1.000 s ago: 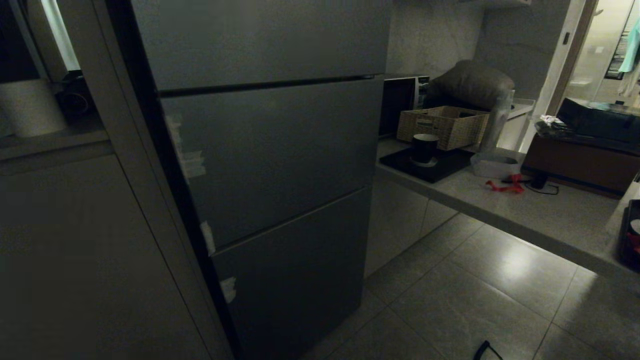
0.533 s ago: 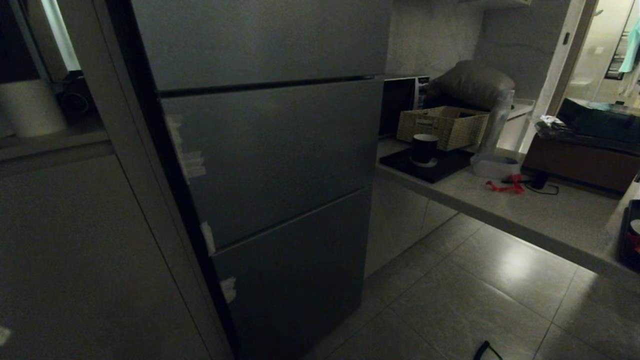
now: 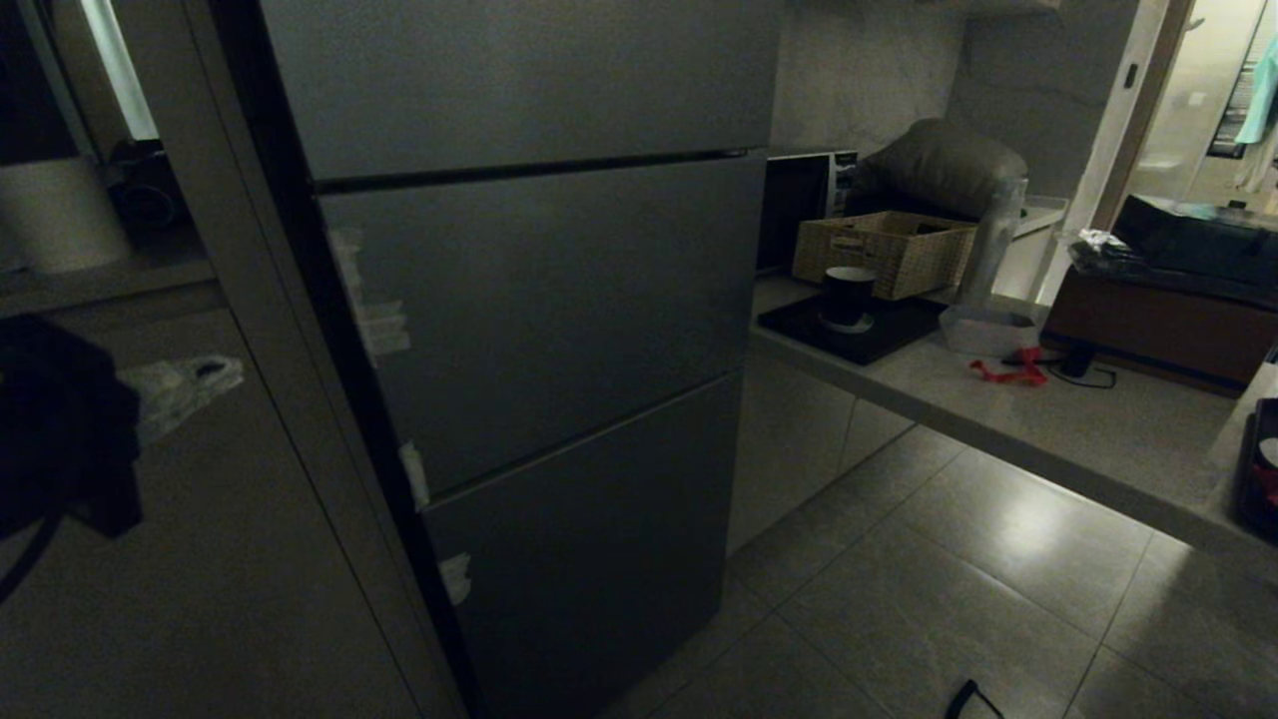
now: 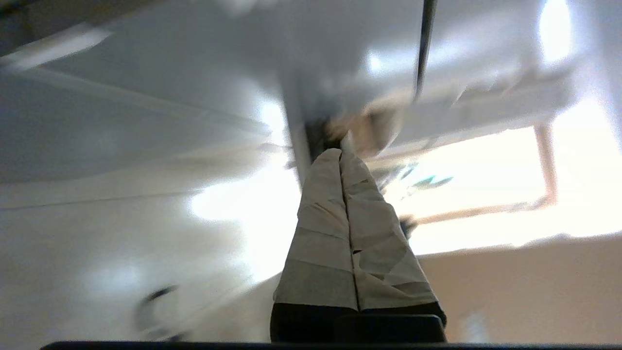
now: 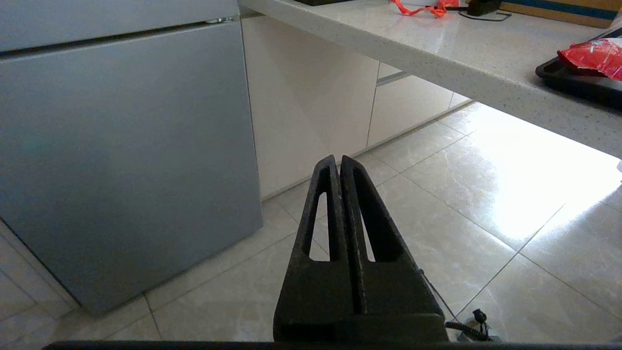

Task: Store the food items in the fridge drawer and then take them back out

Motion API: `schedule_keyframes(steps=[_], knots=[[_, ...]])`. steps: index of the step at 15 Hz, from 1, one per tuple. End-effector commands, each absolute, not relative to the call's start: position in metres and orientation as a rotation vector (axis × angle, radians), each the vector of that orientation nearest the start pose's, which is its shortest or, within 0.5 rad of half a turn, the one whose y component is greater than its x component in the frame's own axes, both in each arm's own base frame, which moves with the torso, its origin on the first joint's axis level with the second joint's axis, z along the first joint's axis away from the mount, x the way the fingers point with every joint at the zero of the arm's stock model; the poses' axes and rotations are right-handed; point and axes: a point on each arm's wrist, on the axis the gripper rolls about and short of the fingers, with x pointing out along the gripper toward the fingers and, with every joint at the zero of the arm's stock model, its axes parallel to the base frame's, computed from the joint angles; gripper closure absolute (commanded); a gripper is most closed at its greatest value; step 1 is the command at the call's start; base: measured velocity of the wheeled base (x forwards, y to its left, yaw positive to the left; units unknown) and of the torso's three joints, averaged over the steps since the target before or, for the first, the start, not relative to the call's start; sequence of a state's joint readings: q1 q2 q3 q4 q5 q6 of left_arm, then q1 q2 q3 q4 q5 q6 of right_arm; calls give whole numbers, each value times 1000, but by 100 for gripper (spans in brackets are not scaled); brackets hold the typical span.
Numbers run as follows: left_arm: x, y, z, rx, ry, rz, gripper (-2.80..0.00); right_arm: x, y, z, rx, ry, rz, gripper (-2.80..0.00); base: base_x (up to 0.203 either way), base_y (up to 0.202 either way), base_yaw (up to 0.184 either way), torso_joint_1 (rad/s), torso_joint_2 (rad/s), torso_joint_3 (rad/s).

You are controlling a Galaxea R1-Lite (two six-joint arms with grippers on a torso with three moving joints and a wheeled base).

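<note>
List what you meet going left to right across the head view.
Left gripper → fridge → black cup → wicker basket → red scraps on the counter.

You have the counter (image 3: 1048, 419) running out to the right of the fridge (image 3: 539, 330). Nearest the fridge, a black mat (image 3: 879, 335) lies on the counter with a dark cup (image 3: 847, 297) standing on it. Behind the mat sits a wicker basket (image 3: 884, 253), and further from the fridge a red scrap (image 3: 1008, 372). At the counter's far end, a black tray (image 5: 578, 80) holds a red packet (image 5: 593, 56). The fridge stands on the tiled floor (image 3: 949, 609).
</note>
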State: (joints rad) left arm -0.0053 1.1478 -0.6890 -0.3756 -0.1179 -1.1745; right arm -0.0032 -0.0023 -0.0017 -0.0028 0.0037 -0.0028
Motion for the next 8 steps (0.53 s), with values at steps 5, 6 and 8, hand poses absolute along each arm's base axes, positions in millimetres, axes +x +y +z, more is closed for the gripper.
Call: schedule_keyframes(steps=[5,6,8], knots=[[259,5,264,-1294,52,-8,0,-23,0,76,-3,-5,2,0,0,0,0,0,0,0],[265,5,265,-1303,44,-4,0,-23,0,76,-3,-5,1,0,0,0,0,0,0,0],[279,6,261,-1313,42,20,0,-23,0,76,-3,-5,2,0,0,0,0,0,0,0]])
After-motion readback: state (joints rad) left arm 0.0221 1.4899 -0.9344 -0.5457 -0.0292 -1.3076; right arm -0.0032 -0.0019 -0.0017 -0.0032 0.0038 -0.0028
